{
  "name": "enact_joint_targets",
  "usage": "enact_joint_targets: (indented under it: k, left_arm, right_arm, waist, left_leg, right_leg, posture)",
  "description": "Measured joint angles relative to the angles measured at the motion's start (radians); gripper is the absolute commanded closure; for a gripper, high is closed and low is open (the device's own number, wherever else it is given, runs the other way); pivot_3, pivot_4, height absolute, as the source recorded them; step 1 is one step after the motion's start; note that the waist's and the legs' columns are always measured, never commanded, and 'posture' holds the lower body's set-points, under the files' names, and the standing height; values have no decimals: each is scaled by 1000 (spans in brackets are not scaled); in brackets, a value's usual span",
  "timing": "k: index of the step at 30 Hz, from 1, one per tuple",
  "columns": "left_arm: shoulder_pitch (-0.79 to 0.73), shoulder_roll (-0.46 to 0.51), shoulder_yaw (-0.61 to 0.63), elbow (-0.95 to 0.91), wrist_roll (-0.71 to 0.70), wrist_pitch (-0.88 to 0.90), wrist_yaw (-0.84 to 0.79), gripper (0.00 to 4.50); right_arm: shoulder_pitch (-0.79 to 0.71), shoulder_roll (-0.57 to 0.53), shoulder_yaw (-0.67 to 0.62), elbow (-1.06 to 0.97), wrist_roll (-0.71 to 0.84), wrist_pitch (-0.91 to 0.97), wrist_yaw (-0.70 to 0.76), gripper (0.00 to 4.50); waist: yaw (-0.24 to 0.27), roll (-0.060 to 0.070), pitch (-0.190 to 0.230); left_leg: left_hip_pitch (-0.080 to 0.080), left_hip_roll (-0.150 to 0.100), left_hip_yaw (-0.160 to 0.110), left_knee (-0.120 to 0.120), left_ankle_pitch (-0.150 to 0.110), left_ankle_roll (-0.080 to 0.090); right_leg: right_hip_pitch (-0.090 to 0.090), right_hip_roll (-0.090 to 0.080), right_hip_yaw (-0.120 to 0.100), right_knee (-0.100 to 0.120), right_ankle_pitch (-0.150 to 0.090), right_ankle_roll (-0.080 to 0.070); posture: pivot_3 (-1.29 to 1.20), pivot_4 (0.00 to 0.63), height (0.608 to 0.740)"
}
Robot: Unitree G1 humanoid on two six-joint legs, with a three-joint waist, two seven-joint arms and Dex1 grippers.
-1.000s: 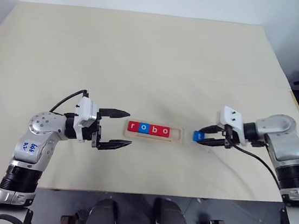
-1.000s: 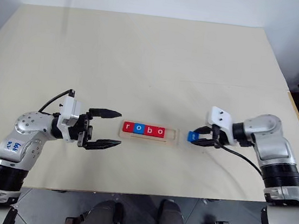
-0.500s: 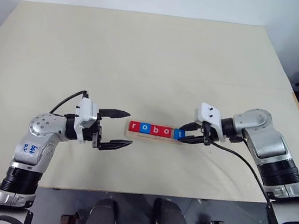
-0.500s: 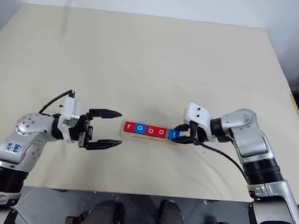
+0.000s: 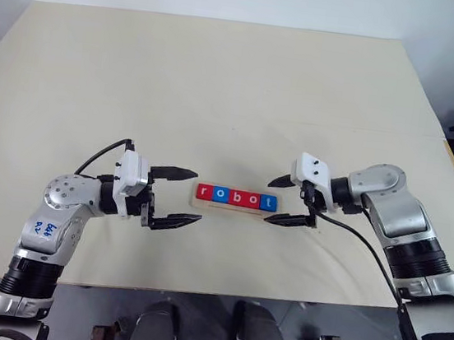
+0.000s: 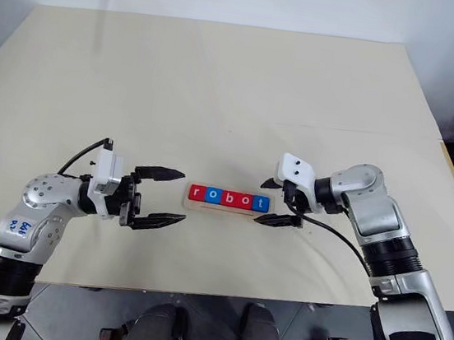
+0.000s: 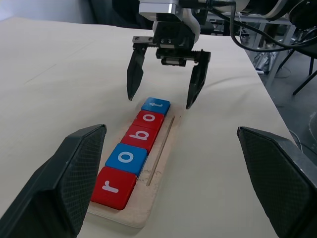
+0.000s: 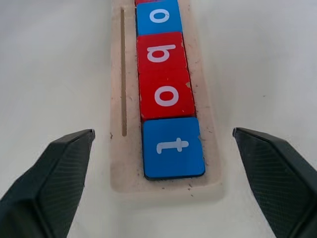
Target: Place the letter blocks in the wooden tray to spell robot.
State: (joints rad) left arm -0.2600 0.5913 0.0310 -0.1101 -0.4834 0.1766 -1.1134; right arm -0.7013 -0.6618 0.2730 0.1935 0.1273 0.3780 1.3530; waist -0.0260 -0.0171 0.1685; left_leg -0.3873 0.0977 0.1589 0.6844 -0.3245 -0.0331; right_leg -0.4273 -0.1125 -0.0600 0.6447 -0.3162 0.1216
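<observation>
All five letter blocks (image 5: 236,197) sat in the wooden tray (image 8: 124,163); both pincers, right (image 5: 289,201) and left (image 5: 175,198), gaped empty — you needed a straight retreat.

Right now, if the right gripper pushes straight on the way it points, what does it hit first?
Likely the blue t block at the near end of the wooden tray. The open right gripper straddles that end, angled down at it; depth is uncertain.
</observation>
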Motion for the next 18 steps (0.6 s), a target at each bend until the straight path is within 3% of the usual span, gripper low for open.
enact_joint_targets:
  k: [3,8,12,18]
  left_arm:
    - [0,0,0,0,-1,0,0,0]
    - [1,1,2,0,-1,0,-1,0]
    - [5,6,10,0,-1,0,0,0]
    - [64,65,87,6,-8,19,-2,0]
  right_arm:
    - [4,-33,-8,-19,7,8,7,705]
    - [24,-67,-28,-25,10,10,2,2355]
    - [62,-68,-85,-35,30,-14,-41,2178]
    - [270,-103,-270,-145,138,-114,-51,365]
  waist:
    - [1,0,0]
    - [0,0,0]
    - [0,0,0]
    - [5,0,0]
  left_leg:
    - [0,0,0,0,0,0]
    - [0,0,0,0,0,0]
    - [0,0,0,0,0,0]
    - [0,0,0,-1,0,0]
  right_leg:
    - [0,0,0,0,0,0]
    - [0,0,0,0,0,0]
    - [0,0,0,0,0,0]
    - [0,0,0,-2,0,0]
  posture:
    - [0,150,740]
    - [0,150,740]
    - [0,150,740]
    - [0,150,740]
